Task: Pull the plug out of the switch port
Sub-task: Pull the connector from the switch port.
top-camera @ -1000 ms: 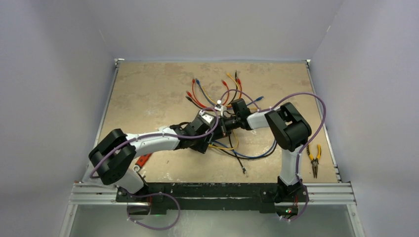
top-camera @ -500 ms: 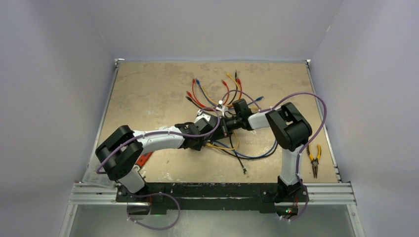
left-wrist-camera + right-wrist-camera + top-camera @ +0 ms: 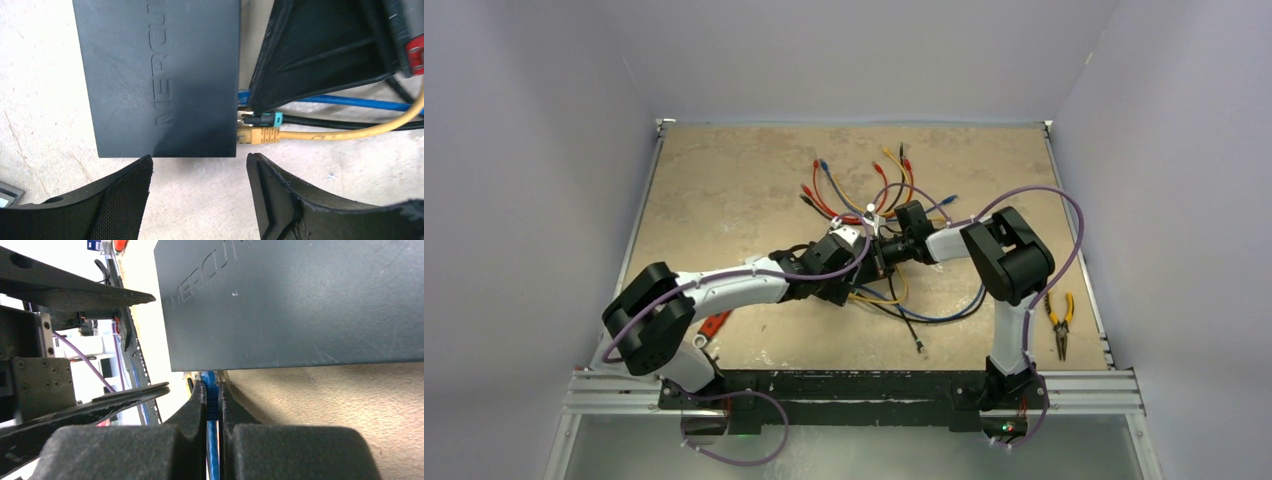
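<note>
The switch is a flat matte black box lying on the tan table. Along its right edge in the left wrist view sit a blue plug, a black plug with a teal boot and a yellow plug. My right gripper is shut on the blue plug right at the switch edge. My left gripper is open, its fingertips just short of the switch's near edge, with only bare table between them. In the top view both grippers meet mid-table and cover the switch.
Loose red, blue, yellow and black patch cables fan out behind the grippers, and more trail toward the front. Yellow-handled pliers lie at the right edge. A red object sits by the left arm.
The left arm shifted a little to the right and came back to nearly the same place. The right arm has not moved and stays shut on the blue plug.
</note>
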{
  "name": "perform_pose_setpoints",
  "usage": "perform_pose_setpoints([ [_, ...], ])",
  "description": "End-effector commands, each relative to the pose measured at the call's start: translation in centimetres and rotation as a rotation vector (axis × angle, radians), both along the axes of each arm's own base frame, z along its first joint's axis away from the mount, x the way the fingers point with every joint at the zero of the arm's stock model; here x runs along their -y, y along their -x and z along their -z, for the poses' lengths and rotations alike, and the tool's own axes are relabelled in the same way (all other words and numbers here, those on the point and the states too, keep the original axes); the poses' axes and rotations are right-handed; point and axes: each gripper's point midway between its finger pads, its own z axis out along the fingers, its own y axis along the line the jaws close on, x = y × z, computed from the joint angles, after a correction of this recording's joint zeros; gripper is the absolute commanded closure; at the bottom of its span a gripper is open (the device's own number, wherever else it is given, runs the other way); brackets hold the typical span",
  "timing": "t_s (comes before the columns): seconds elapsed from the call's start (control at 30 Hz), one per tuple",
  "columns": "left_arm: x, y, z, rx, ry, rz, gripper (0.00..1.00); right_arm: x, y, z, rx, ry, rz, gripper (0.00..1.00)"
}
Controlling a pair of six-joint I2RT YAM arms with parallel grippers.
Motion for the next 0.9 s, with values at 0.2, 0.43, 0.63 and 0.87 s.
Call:
perform_pose_setpoints([
  [0.2, 3.4, -2.5, -3.0, 0.092, 0.111, 0.012, 0.30, -0.1, 0.3, 0.3, 0.019, -0.010, -0.020, 1.00],
  [0.43, 1.2, -2.6, 0.0, 0.066, -0.027, -0.043, 0.39, -0.1, 0.3, 0.3, 0.017, -0.009, -0.021, 1.00],
  [0.63, -2.6, -2.7, 1.2, 0.083, -0.198, -0.143, 0.63, 0.0, 0.5, 0.4, 0.015, -0.007, -0.023, 1.00],
  [0.87, -5.8, -2.3, 2.2, 0.084, -0.342, -0.203, 0.84, 0.2, 0.7, 0.2, 0.018, 0.003, -0.019, 1.00],
])
